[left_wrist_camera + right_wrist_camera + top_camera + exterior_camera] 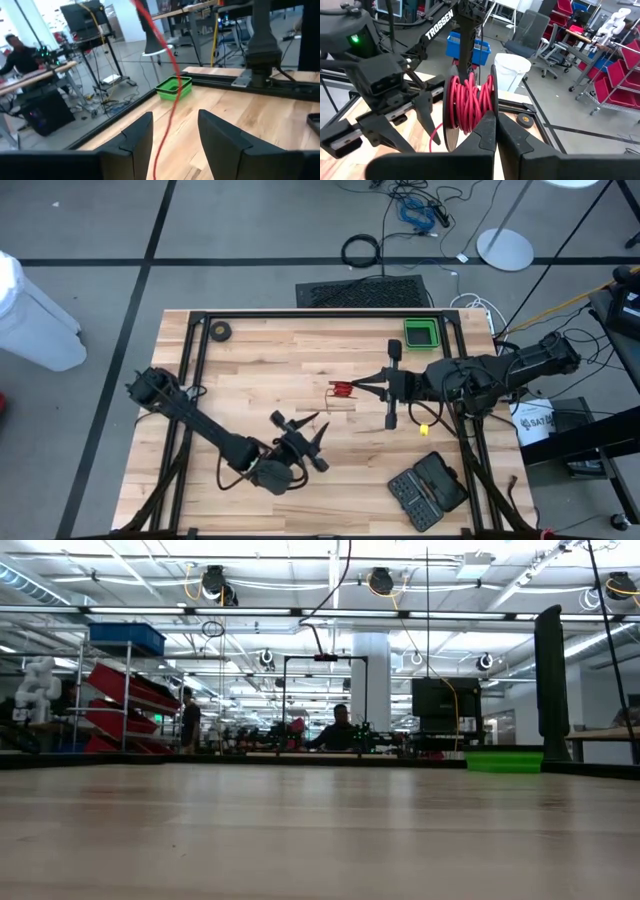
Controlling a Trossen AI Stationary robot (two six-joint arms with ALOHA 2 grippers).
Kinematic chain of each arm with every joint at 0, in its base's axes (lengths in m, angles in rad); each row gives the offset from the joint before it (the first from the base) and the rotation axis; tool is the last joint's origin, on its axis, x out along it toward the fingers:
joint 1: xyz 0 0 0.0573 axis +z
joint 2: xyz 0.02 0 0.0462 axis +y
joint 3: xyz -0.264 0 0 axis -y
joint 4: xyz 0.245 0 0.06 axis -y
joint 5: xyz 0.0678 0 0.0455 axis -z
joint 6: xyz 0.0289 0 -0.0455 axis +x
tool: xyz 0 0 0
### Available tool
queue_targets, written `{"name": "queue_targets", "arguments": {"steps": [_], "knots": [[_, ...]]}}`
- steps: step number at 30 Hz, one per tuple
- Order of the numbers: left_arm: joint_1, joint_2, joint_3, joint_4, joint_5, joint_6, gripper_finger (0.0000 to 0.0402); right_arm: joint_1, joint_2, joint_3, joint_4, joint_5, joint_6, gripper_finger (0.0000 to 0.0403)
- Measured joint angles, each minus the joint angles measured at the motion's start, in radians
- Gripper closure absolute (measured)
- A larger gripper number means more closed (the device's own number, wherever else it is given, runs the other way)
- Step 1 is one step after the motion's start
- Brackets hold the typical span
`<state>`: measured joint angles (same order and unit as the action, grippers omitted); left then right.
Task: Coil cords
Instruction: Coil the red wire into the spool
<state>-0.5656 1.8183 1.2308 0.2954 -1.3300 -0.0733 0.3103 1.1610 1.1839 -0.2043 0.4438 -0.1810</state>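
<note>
Now right pincer [495, 131] grips reel [469, 107] wound with red cord [467, 102]

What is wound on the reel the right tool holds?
Red cord is coiled between the reel's black flanges, gripped by the right tool. The reel's core is hidden under the coils.

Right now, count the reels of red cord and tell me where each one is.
1. The reel, wound with red cord, is held by the right gripper above the table's middle. No other shows, though the arms could hide one.
</note>
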Motion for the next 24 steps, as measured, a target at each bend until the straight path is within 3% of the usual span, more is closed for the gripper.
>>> {"name": "queue_targets", "arguments": {"steps": [5,11,24], "knots": [[0.009,0.0,0.0,-0.049,0.01,-0.074,0.0237,0.0,0.0,0.0,-0.002,-0.005,0.01,0.0403],[0.025,0.001,0.0,-0.054,0.078,-0.03,0.0237,0.0,0.0,0.0,-0.002,-0.005,0.012,0.0403],[0.069,0.001,0.0,-0.05,0.067,-0.051,0.0237,0.032,0.0,0.0,0.001,-0.005,0.005,0.0403]]}}
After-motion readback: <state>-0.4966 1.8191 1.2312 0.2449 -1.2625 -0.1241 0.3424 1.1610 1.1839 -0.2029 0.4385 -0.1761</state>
